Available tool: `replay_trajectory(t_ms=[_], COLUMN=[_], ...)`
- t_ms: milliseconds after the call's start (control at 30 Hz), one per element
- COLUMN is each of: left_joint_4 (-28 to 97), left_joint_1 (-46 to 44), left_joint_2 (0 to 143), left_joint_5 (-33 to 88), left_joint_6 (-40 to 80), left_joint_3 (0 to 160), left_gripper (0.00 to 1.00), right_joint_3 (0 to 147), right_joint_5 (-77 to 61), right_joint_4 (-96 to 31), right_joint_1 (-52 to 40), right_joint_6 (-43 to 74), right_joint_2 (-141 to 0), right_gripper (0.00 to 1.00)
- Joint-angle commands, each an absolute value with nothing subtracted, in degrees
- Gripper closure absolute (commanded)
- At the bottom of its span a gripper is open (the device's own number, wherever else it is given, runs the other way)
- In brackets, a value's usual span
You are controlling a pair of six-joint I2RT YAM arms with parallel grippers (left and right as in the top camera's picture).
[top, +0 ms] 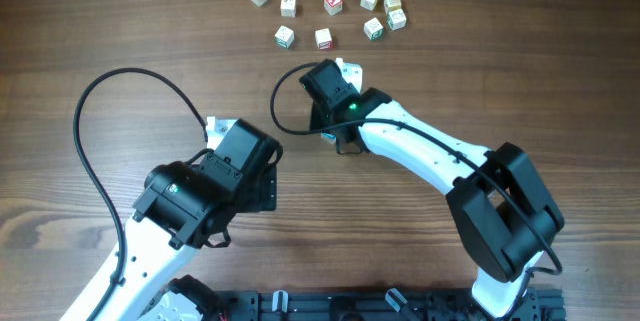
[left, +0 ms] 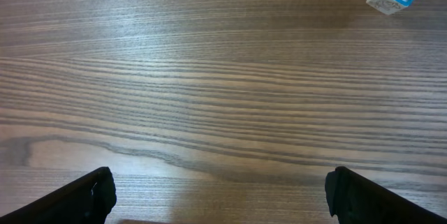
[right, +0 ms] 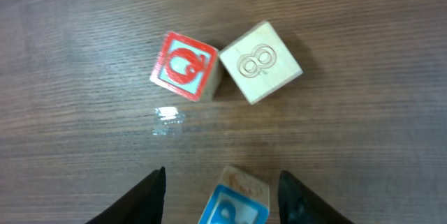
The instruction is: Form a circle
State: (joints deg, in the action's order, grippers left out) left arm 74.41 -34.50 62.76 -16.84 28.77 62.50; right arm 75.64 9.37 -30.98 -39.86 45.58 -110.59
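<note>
From where I stand no ring is laid out yet. The scatter of small pale wooden letter cubes (top: pixel 333 3) sits at the far side of the brown wood-grain table (top: pixel 100 21), a loose cluster with a rough curve to it rather than a closed loop. The next move turns on one stray, a pale wooden cube with a blue letter face (right: pixel 234 206), which lies on the near side of that cluster. The right gripper (right: pixel 222 175) points down over it, one finger on either side. Bare wood shows on both flanks, so the jaws are parted around the cube, not pinching it. Just beyond the fingertips, on the far side, lie a red-faced wooden cube (right: pixel 185 65) and a plain wooden cube stamped with an 8 (right: pixel 260 62). These two touch, the red one to the left. The ring-to-be therefore lies straight ahead of the right jaws, with that pair first in line. A cube has no long axis to line up with, though the blue one looks a little turned against the fingers. The left gripper (left: pixel 220 182) is spread wide over bare wood, holding nothing, and the blue cube shows only in the far right corner of its view. The right arm is plainly the nearer, so I'd judge the stray is its job. Whether it means to leave the cube there or close on it, I cannot tell.
</note>
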Motion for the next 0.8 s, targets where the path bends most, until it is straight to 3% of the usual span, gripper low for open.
replay_trajectory(t_ms=[0, 300, 500, 633, 767], left_joint_4=[74.4, 74.4, 74.4, 74.4, 74.4], left_joint_1=[-34.2, -34.2, -34.2, -34.2, -34.2], left_joint_2=[62.3, 62.4, 62.4, 62.4, 62.4], left_joint_5=[-17.6, -17.6, -17.6, -17.6, -17.6], left_joint_6=[28.9, 28.9, 28.9, 28.9, 28.9], left_joint_3=[62.2, 62.2, 62.2, 62.2, 62.2], left_gripper=[0.00, 0.00, 0.00, 0.00, 0.00], right_joint_3=[76.4, 76.4, 76.4, 76.4, 76.4], right_joint_5=[8.3, 8.2, 8.2, 8.3, 7.4], right_joint_4=[-33.3, -34.0, -33.9, -33.8, -32.6], right_joint_1=[-40.0, -42.0, -42.0, -42.0, -42.0], right_joint_6=[55.8, 62.2, 63.6, 62.9, 56.9], right_joint_2=[-111.5, -115.1, -116.0, -116.0, -116.0], right_gripper=[0.50, 0.47, 0.56, 0.71, 0.73])
